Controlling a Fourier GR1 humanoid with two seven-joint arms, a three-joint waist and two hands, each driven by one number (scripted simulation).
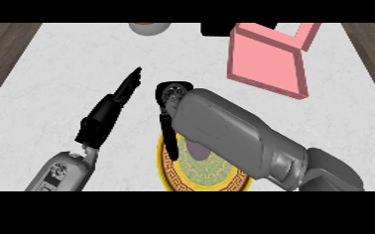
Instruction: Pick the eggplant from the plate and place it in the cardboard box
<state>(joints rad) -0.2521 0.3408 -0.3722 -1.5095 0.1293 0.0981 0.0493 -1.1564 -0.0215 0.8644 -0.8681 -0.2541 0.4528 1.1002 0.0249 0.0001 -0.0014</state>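
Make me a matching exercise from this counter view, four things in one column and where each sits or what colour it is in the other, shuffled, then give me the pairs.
Column one:
1. plate
2. box
3. left hand
4. right hand

Column two:
A. pink, at the upper right of the counter
B. fingers straight, out over the bare counter left of the plate
C. gold patterned rim, at the lower middle
D. reaching down over the plate, forearm covering much of it

Pairs: 1-C, 2-A, 3-B, 4-D
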